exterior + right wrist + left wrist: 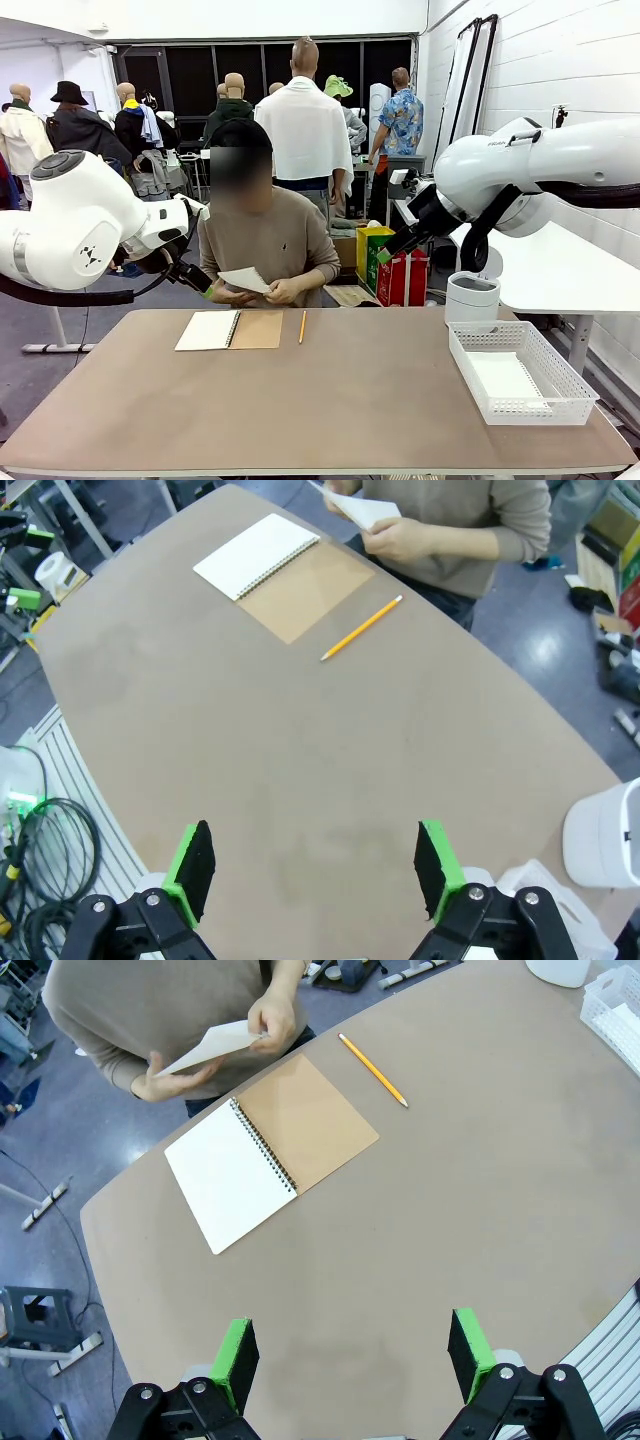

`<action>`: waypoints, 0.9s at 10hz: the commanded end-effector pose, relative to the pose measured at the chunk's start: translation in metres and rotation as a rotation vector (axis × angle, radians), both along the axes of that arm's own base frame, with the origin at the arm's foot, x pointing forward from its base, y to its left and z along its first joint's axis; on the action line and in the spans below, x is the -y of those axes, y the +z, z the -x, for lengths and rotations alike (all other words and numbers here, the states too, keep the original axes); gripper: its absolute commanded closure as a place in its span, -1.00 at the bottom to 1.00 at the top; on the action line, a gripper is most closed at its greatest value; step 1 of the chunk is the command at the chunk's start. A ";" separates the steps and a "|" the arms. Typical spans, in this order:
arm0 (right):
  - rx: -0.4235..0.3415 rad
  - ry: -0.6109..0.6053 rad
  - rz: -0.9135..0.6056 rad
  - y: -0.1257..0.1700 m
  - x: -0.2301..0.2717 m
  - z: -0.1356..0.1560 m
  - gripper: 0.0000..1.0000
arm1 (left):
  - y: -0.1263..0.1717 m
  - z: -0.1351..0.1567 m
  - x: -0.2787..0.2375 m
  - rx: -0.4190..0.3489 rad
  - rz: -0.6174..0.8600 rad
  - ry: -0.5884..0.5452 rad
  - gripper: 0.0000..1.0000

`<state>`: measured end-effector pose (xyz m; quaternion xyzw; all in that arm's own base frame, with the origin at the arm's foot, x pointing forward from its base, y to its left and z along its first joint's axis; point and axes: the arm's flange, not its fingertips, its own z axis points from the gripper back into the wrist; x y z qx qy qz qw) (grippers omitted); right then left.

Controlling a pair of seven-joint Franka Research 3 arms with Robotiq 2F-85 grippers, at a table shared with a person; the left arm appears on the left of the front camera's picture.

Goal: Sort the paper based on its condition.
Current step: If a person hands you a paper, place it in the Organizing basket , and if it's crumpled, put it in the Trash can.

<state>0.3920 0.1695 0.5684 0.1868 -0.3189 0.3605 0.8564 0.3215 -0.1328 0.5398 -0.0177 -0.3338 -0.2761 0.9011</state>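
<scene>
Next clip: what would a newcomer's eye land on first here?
Probably the person at the table's far side, both hands holding a white sheet of paper just above the table edge. Next, the open notebook lying flat before them, a yellow pencil beside it. Both arms hang high with open grippers, left gripper and right gripper, and a white mesh basket sits at the robot's right.

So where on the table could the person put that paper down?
Plenty of bare table lies in front of the notebook and pencil, and between the pencil and the basket. It is crowded only at the far edge, around the notebook.
</scene>
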 end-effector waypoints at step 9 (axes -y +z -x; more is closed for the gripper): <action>-0.007 0.004 0.000 0.002 0.000 0.000 -1.00 | 0.000 0.000 -0.001 -0.001 0.003 0.001 -1.00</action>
